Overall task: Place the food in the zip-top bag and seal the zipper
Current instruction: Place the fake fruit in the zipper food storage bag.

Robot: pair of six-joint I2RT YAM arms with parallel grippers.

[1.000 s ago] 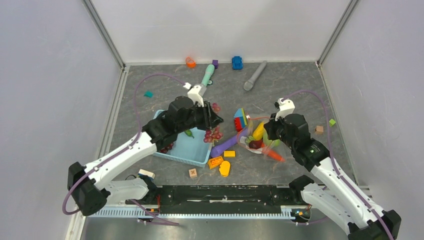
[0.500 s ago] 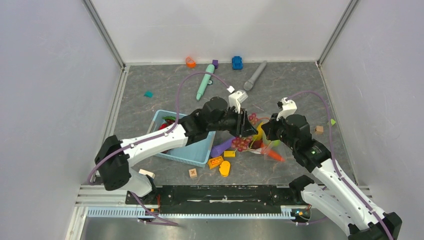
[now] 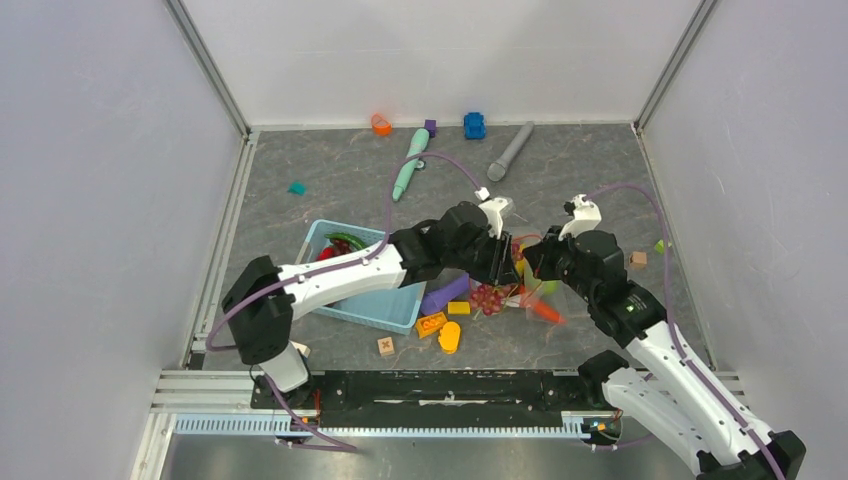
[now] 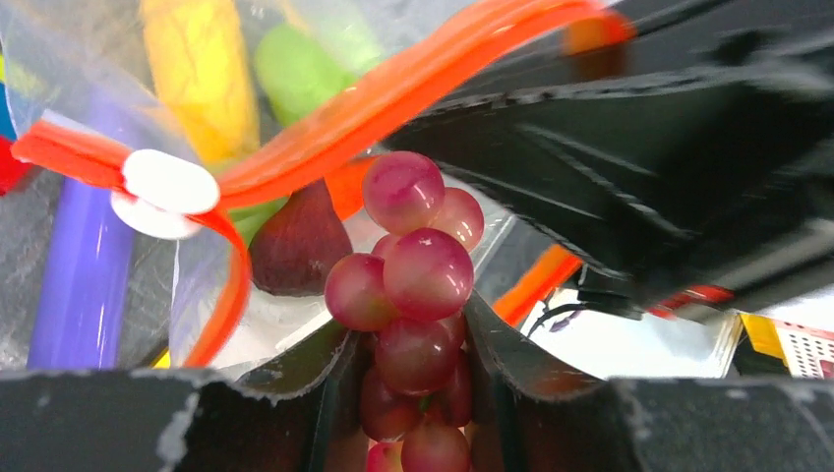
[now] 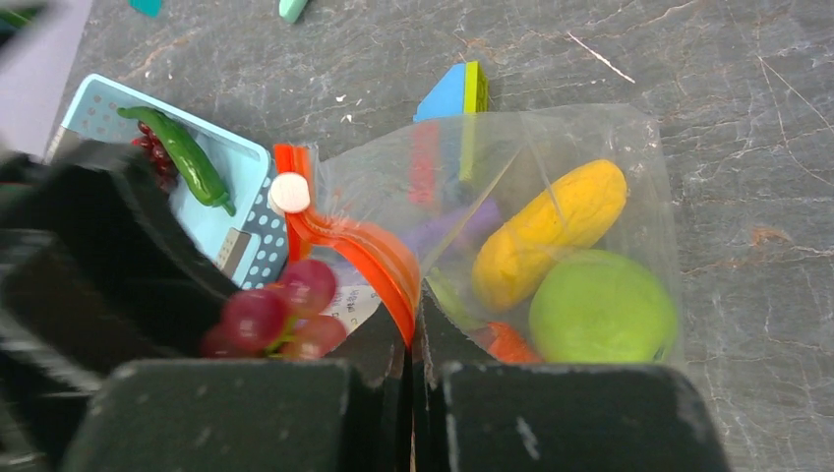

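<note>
The zip-top bag [image 5: 590,147] sits just ahead of my right claw [image 5: 411,346], whose fingers are pressed together on the orange-red zipper [image 5: 349,246], and the mouth gapes in a loop. My left claw [image 4: 408,334] is clamped on a red grape bunch [image 4: 418,285]. The grapes are right at that rim, beside the white slider tab [image 5: 289,193]; I cannot tell if any are inside. Deeper in the bag lie an orange carrot [image 5: 506,341], a green apple [image 5: 602,307] and a yellow piece [image 5: 551,231]. Farther off, the light-blue basket [image 5: 98,118] holds a green vegetable [image 5: 182,152].
</note>
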